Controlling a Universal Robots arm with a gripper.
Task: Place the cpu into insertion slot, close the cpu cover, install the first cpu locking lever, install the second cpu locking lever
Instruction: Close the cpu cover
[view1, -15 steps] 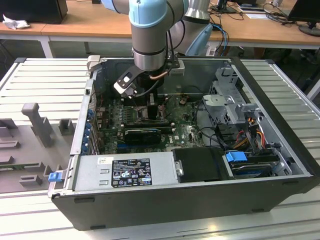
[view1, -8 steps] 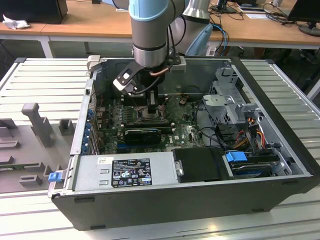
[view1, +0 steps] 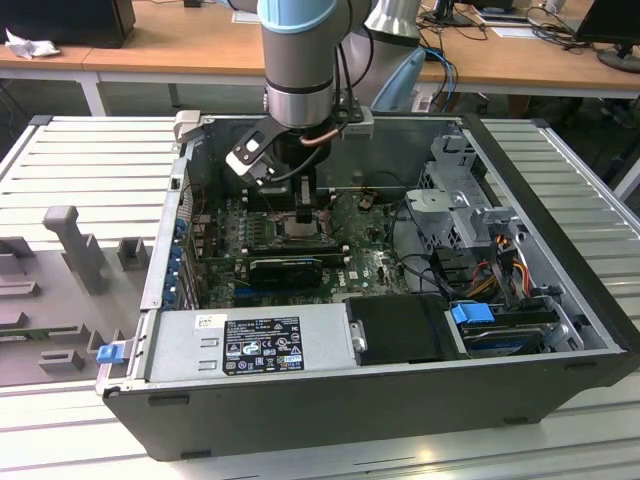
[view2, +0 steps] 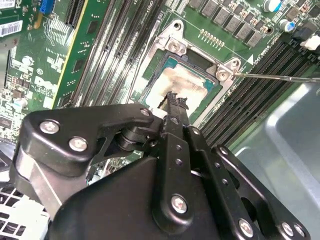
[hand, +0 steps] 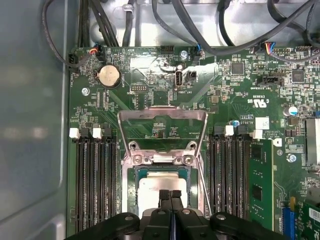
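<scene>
Step, judged: closing cover | silver-grey square cpu (hand: 161, 184) seated in black-framed insertion slot (view2: 195, 56) | dark-grey metal-frame cpu cover (hand: 162, 115) hinged open beside slot | black end effector (hand: 170, 194) pressed together over slot | cover needs pushing down.

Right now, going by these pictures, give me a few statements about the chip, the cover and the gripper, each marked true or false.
1. The chip lies in the socket. True.
2. The cover is shut over the chip. False: it stands open, tipped back from the socket.
3. The gripper is shut, its tips over the chip. True.
4. The gripper is outside the computer case. False: it reaches inside, over the board.
</scene>
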